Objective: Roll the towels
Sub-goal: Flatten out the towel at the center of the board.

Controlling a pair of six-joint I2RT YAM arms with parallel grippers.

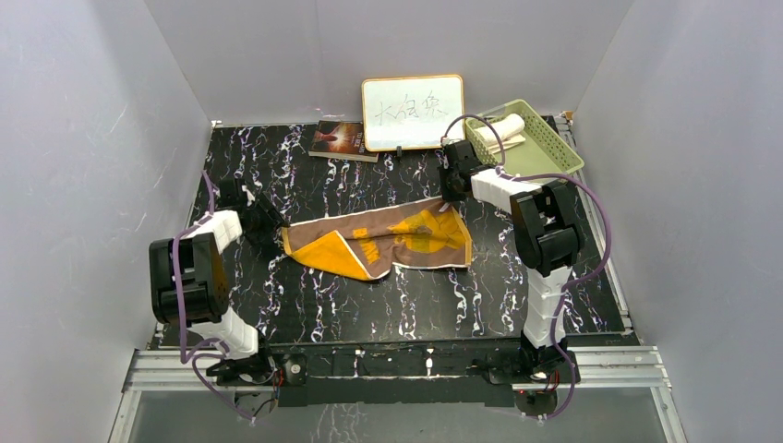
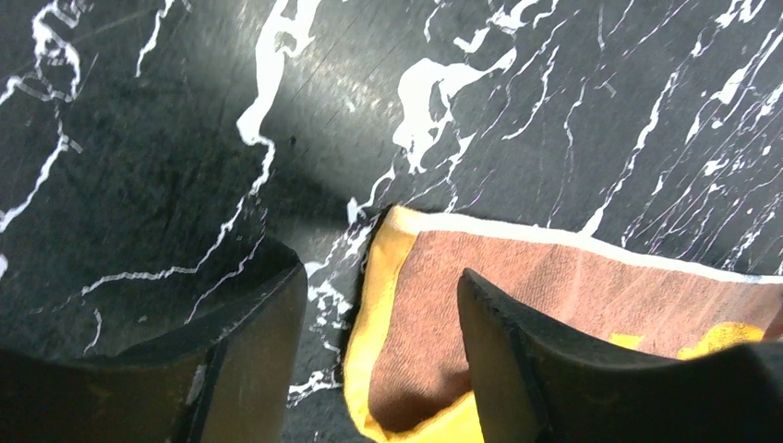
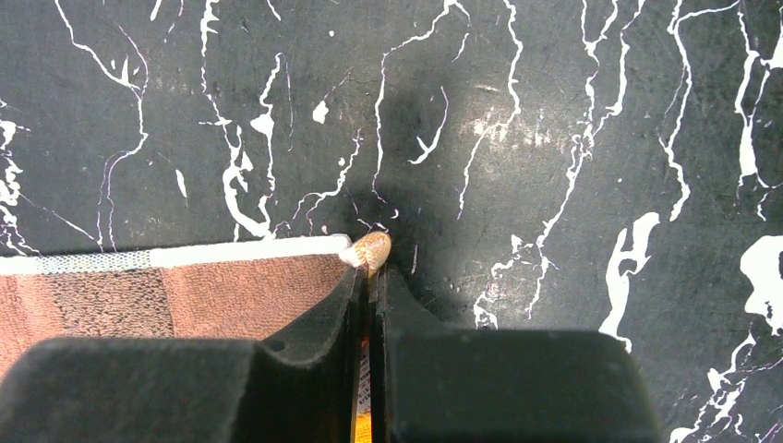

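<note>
Right claw (image 3: pixel 372 272): nearest item in the right wrist view. Fingers nearly closed, pinching the white-hemmed corner of the orange-yellow towel (image 3: pixel 231 295); a small nub of cloth pokes out past the tips.

Left claw (image 2: pixel 372 268): jaws stand apart. One finger (image 2: pixel 249 323) is over bare counter, the other finger (image 2: pixel 554 369) over the cloth, with the towel's yellow-edged corner between them. Whether either finger touches the cloth cannot be told.

Orange-yellow towel (image 1: pixel 379 238): spread mostly flat at the centre of the top view, brown face up with yellow patches. Its lower left part is turned over, showing plain yellow. A claw sits at each end.

Cream-white towel (image 1: pixel 503 129): a rolled bundle in the green basket (image 1: pixel 554 152), upper right of the frame.

White-faced board (image 1: pixel 413 113): orange frame, upright at upper centre, handwriting on it.

Dark-covered book (image 1: pixel 340 138): flat, just left of the board.

Counter (image 1: pixel 369 305): black with white veining.
</note>
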